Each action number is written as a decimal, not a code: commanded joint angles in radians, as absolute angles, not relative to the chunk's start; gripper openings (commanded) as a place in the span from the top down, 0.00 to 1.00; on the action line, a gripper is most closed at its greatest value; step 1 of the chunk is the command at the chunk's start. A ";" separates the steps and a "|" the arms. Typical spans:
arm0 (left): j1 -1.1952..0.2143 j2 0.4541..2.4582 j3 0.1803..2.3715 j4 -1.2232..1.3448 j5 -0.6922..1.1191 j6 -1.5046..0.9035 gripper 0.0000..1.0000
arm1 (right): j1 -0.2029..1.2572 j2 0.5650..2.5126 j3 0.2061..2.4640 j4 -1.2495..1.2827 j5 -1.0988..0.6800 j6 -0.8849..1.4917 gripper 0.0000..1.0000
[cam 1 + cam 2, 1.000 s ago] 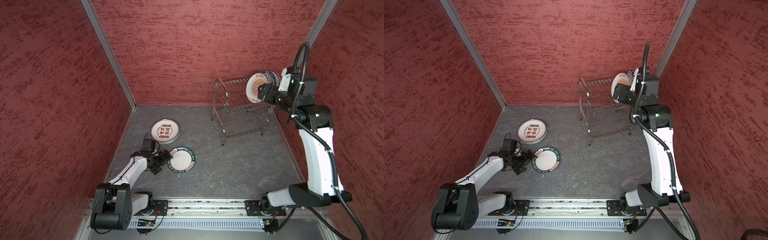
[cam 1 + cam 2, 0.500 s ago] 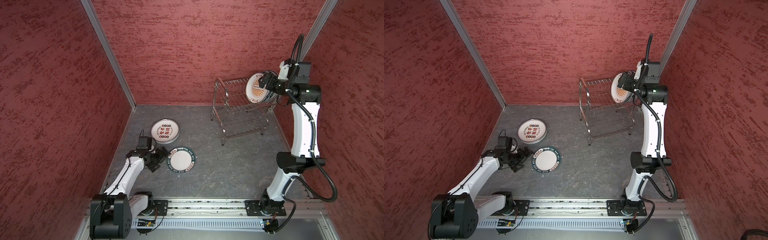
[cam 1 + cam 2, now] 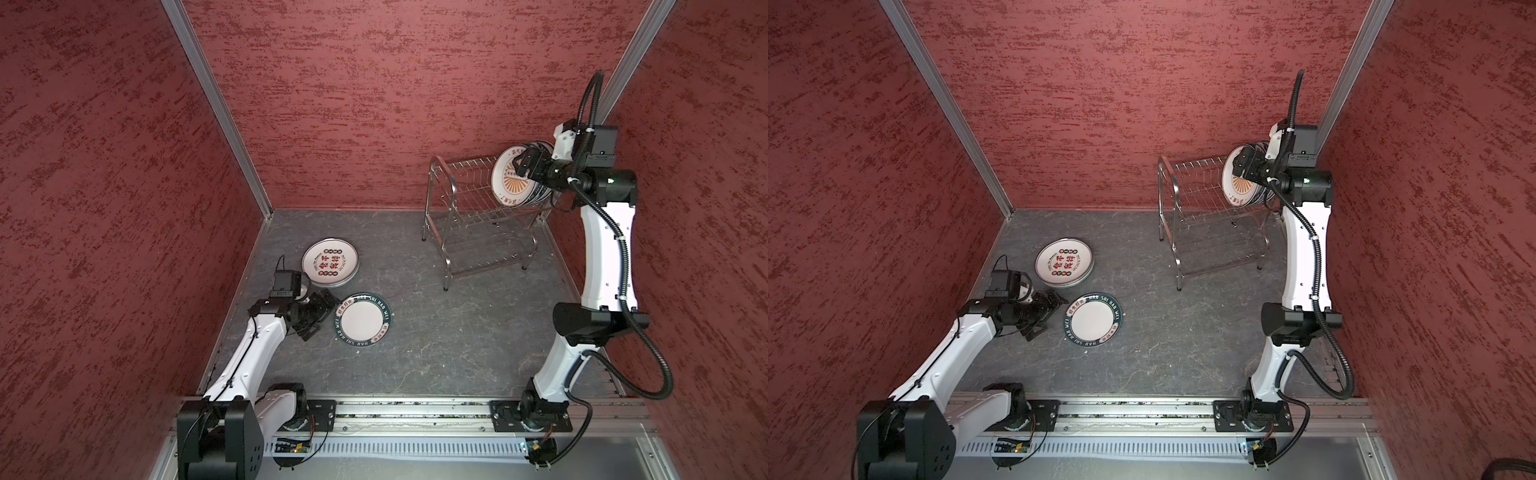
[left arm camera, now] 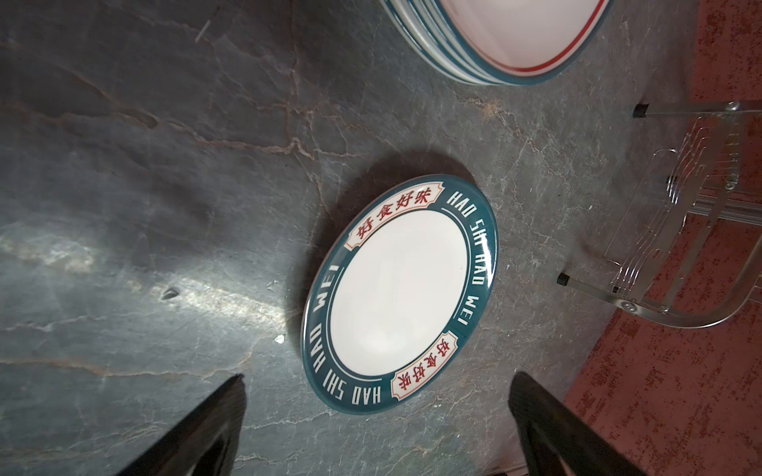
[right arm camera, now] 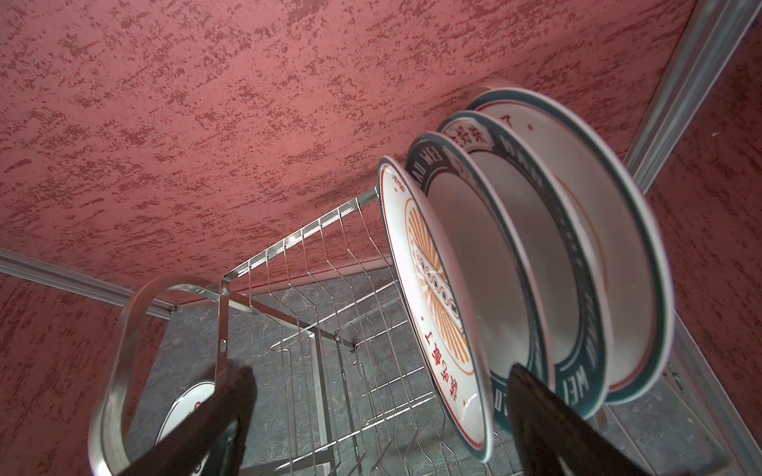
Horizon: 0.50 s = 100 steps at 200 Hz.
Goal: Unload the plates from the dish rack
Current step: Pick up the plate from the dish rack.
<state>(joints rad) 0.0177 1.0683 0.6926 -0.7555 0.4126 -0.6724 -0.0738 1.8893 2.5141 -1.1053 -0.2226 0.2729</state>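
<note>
At least 4 plates stand at 1 end of the rack; others lie on the bench. Right fingers are open, not yet around the sunburst plate; left fingers open, empty. A skewed pinch could slip off the glazed rim, toppling those behind.

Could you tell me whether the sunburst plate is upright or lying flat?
Upright: the sunburst plate stands on edge in the rack, between its wires.

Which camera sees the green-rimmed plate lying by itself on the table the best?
The left wrist view: the teal-rimmed plate fills the middle, whole, its lettering readable. In both top views the plate is whole but small, beside the left gripper. The right wrist view faces the rack instead.
</note>
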 commanded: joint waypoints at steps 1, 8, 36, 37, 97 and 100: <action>0.025 1.043 0.719 -0.762 0.427 -0.663 0.01 | -0.082 1.899 2.484 -1.059 -0.235 0.262 0.07; 0.024 1.039 0.720 -0.763 0.428 -0.663 0.01 | -0.082 1.901 2.474 -1.054 -0.230 0.259 0.07; 0.025 1.019 0.723 -0.760 0.441 -0.660 0.01 | -0.083 1.902 2.439 -1.031 -0.230 0.250 0.11; 0.025 1.020 0.723 -0.760 0.442 -0.661 0.01 | -0.083 1.901 2.438 -1.030 -0.230 0.250 0.11; 0.021 0.982 0.726 -0.734 0.461 -0.687 0.00 | -0.084 1.905 2.384 -1.041 -0.205 0.206 0.33; 0.021 0.983 0.728 -0.735 0.462 -0.687 0.00 | -0.083 1.903 2.381 -1.042 -0.201 0.203 0.35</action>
